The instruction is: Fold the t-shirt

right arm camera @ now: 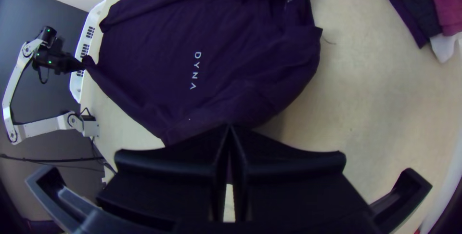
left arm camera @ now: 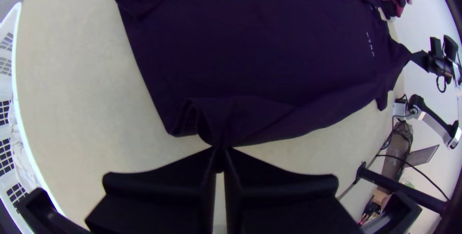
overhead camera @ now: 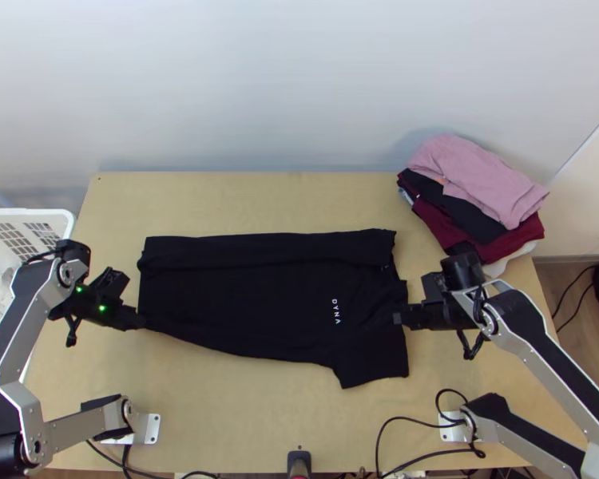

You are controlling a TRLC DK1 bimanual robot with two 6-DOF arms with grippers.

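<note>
– Where to look for the black t-shirt (overhead camera: 243, 295)?
– Across the middle of the light wooden table (overhead camera: 243, 415), hem to the left, neck end to the right. Folded inward in a long strip along the far side; near sleeve (overhead camera: 379, 363) at the near right.
– And the left gripper (overhead camera: 140, 321)?
– At the near corner of the hem, closed on a pinch of rucked-up cloth.
– The right gripper (overhead camera: 399, 317)?
– Closed too, gripping the shoulder edge beside the near sleeve.
– Anything else?
– Stacked clothes (overhead camera: 483, 180) at the far right, white basket (overhead camera: 60, 219) at the left.
</note>
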